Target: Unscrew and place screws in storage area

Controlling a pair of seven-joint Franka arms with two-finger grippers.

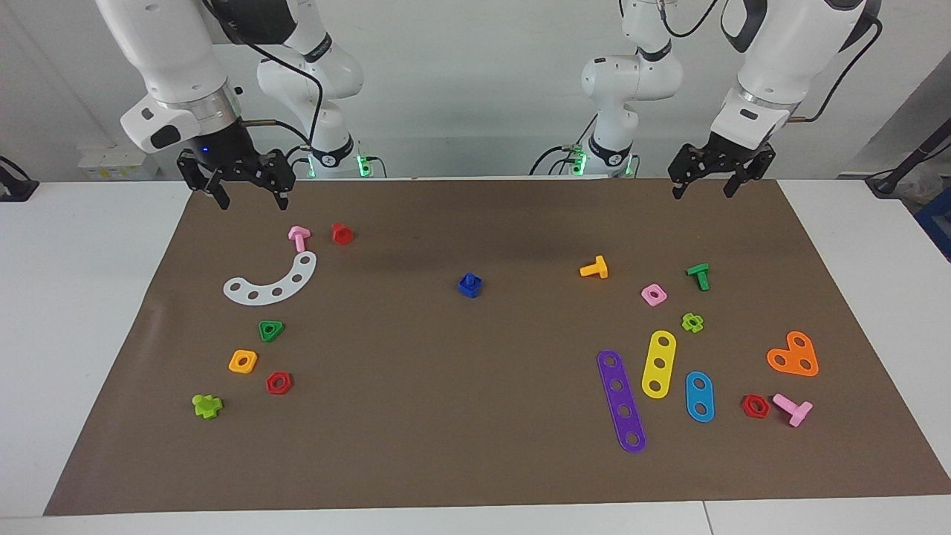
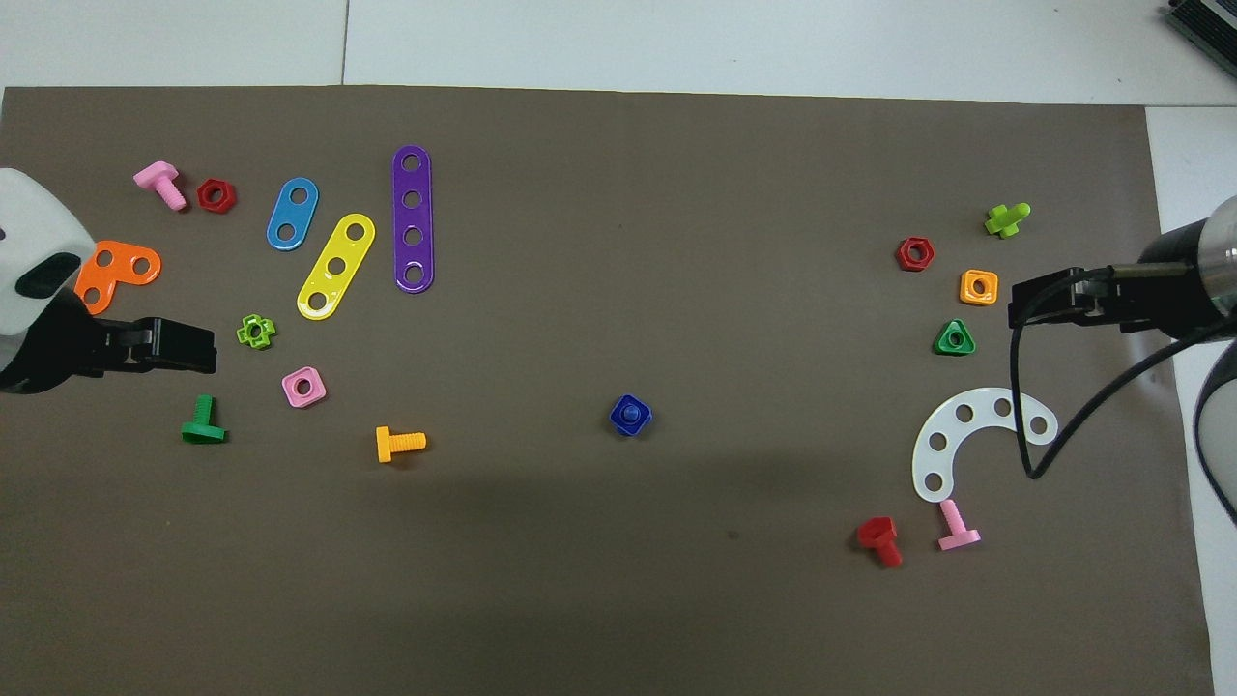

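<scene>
A dark-blue screw [image 1: 469,281] stands in a blue square nut [image 1: 469,288] at the middle of the brown mat. Only its round end shows above the nut, and its head is hidden. The pair also shows in the overhead view, the screw [image 2: 630,413] in the nut [image 2: 630,421]. My right gripper [image 1: 251,199] hangs open and empty over one end of the mat, and shows in the overhead view [image 2: 1013,303]. My left gripper [image 1: 703,191] hangs open and empty at the other end [image 2: 211,348].
At the right arm's end lie a white curved plate [image 1: 271,282], a red bolt [image 1: 342,233] and several nuts [image 1: 272,331]. At the left arm's end lie purple [image 1: 621,401], yellow [image 1: 658,364] and blue [image 1: 699,397] strips, an orange plate [image 1: 793,355], and orange [image 1: 594,268] and green [image 1: 699,276] bolts.
</scene>
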